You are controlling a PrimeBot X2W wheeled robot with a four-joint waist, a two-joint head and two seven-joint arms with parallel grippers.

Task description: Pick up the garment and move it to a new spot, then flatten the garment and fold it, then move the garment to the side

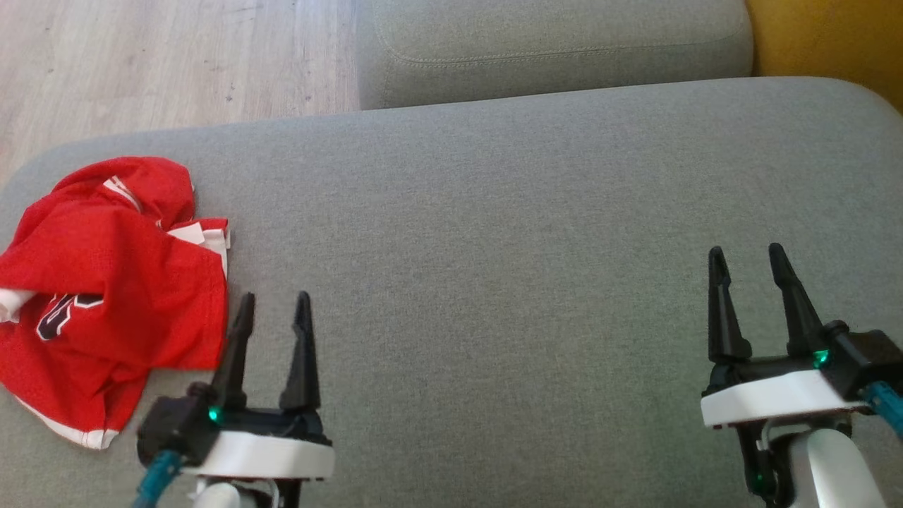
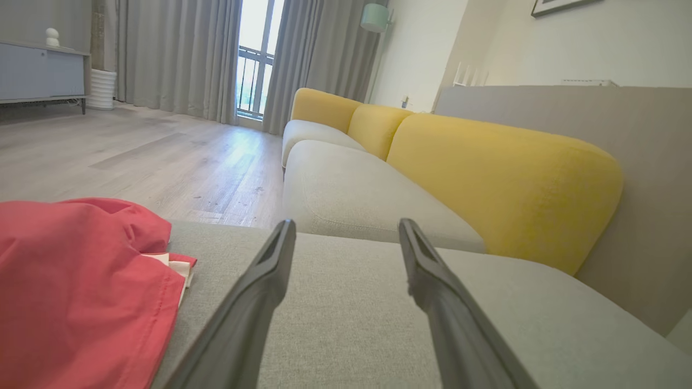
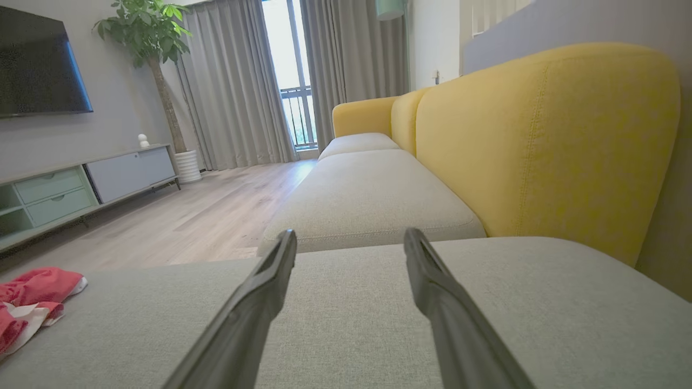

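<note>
The garment is a red jersey with white trim and a dark print, lying crumpled at the left end of the grey sofa cushion. My left gripper hovers open just to its right, with nothing between its fingers. In the left wrist view the garment lies at the lower left, beside the left gripper. My right gripper stands open over the cushion's right part, far from the cloth. From the right wrist the garment shows at the far left edge, well away from the right gripper.
A second grey seat cushion adjoins the far edge. Yellow backrests line the right side. Wooden floor lies beyond the cushion's far left edge. A TV cabinet and a potted plant stand across the room.
</note>
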